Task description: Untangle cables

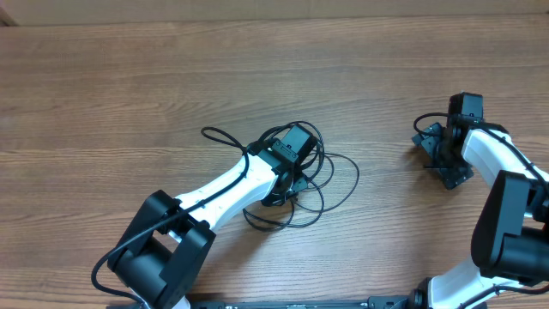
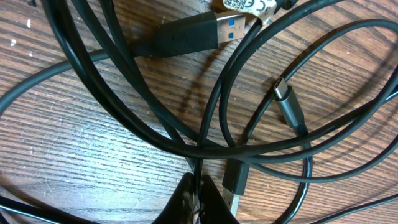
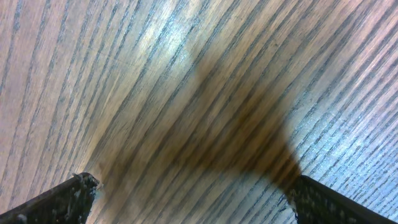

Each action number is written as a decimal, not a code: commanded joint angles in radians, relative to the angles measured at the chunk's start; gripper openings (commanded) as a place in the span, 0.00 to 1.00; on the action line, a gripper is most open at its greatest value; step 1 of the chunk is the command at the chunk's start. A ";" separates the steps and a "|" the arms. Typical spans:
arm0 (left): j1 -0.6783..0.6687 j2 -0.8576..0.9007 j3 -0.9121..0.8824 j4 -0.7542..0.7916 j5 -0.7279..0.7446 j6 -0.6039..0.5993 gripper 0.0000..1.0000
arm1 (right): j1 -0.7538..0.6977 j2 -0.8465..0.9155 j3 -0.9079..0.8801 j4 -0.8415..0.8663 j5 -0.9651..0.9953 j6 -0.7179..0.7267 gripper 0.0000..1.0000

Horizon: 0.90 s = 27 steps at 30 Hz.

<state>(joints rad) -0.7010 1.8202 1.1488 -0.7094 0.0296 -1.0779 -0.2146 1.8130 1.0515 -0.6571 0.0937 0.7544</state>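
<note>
left wrist: left gripper (image 2: 196, 200) jaws clamped on one strand of cables (image 2: 186, 37), worktop (image 1: 129, 69) centre | right gripper (image 3: 193, 183) jaws apart, near right edge

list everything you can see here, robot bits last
cables: a few, exact count unclear, black, tangled in a heap mid-table
USB-A plug: one, black with a blue insert, lying flat at the top of the left wrist view
USB-C plug: one, black with a metal tip, inside a loop to the right
small plug: one, black, type unclear, just right of the left fingertips
table: one, brown wood grain, under everything
left gripper: one, black, shut on a strand of the cables in the heap
right gripper: one, black, open over bare wood at the right side, holding nothing
</note>
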 commanded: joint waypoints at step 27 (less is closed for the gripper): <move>-0.008 0.011 -0.010 0.010 -0.019 0.035 0.04 | -0.004 0.013 -0.030 0.145 -0.125 0.001 1.00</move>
<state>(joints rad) -0.7010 1.8202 1.1488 -0.6960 0.0250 -1.0630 -0.2153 1.8130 1.0477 -0.5369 0.0319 0.7540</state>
